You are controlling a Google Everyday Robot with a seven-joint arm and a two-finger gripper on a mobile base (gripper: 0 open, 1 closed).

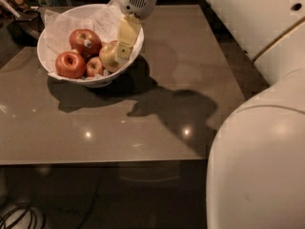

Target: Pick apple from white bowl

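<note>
Pale yellow-green apple (108, 56) sitting at the right side of the white bowl (42, 51), red apples (70, 64) beside it on crinkled paper (57, 26), gripper (125, 49) low at the bowl's right rim, pressed up against the apple — clamped or loose, can't tell from here — bowl near the brown table (143, 123) far-left corner

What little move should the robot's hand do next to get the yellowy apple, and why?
Probably ease the gripper lower around the pale yellow-green apple. The gripper hangs at the right rim of the white bowl, against that apple's right side, and the apple rests beside red apples, not yet lifted.
</note>
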